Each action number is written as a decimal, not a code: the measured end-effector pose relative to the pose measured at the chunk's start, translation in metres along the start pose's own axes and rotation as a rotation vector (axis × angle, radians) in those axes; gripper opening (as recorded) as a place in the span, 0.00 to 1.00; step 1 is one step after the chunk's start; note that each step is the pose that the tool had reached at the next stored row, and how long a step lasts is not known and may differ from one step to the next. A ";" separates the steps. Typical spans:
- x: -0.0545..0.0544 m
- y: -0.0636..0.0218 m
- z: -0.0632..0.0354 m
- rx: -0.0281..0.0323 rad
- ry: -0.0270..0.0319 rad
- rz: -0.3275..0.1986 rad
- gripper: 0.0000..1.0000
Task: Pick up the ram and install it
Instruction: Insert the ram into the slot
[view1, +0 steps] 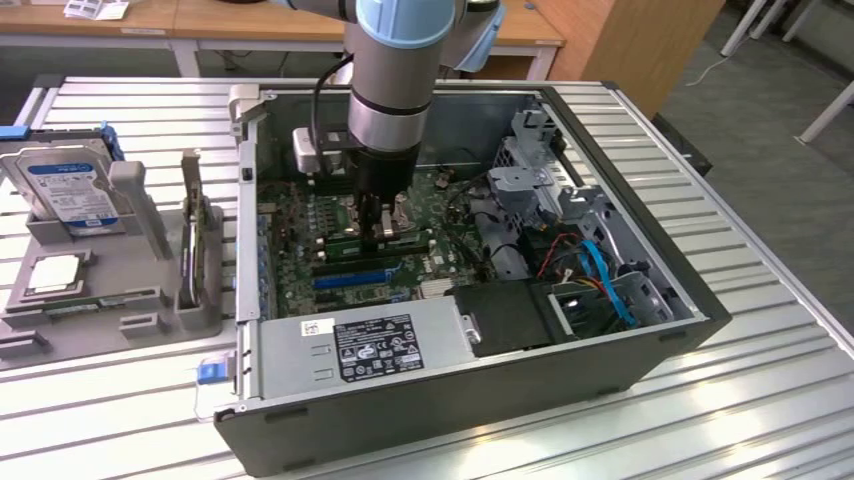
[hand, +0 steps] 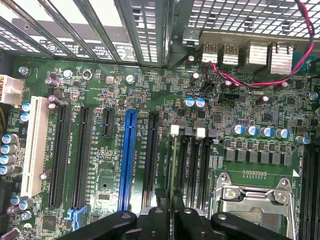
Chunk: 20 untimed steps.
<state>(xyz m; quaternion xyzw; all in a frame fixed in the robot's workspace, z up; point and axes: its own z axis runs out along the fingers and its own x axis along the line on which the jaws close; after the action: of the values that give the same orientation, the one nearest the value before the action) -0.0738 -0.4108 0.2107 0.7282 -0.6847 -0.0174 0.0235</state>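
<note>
Gripper (view1: 383, 222): we find it lowered inside the open computer case (view1: 667, 340), over the motherboard (view1: 340, 215), its fingers drawn narrow and pinching the ram (hand: 173, 165) by the upper edge. In the wrist view the gripper (hand: 170, 217) shows two dark fingers meeting on the thin green stick, which stands on edge in the memory slot beside the white-latched slots (hand: 200, 133).

We list the rest from the exterior view's left to its right:

- Hard drive (view1: 67, 185), blue-labelled, standing upright in a grey parts holder (view1: 100, 290) on the slatted metal table (view1: 747, 400).
- Square silver processor chip (view1: 56, 272), lying flat in the same holder, just in front of the drive.
- Power supply (view1: 360, 350), grey box with a black printed label, at the near side of the case.
- Black shroud (view1: 514, 315), just beside the power supply.
- Blue cables (view1: 607, 280), with red ones, near the drive bay at the case's far right.

In the wrist view we also record a blue expansion slot (hand: 128, 152), a white expansion slot (hand: 32, 145), black slots between them, and the metal CPU socket frame (hand: 255, 197) near the ram's slot.
</note>
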 end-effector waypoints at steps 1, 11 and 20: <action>0.000 0.0000 0.0000 0.0001 0.0000 0.000 0.14; 0.000 0.0000 0.0000 0.0000 0.0000 0.000 0.14; 0.000 0.0000 0.0000 0.0000 0.0001 0.000 0.21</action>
<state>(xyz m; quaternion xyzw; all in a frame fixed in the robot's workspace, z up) -0.0738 -0.4108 0.2107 0.7282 -0.6847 -0.0173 0.0236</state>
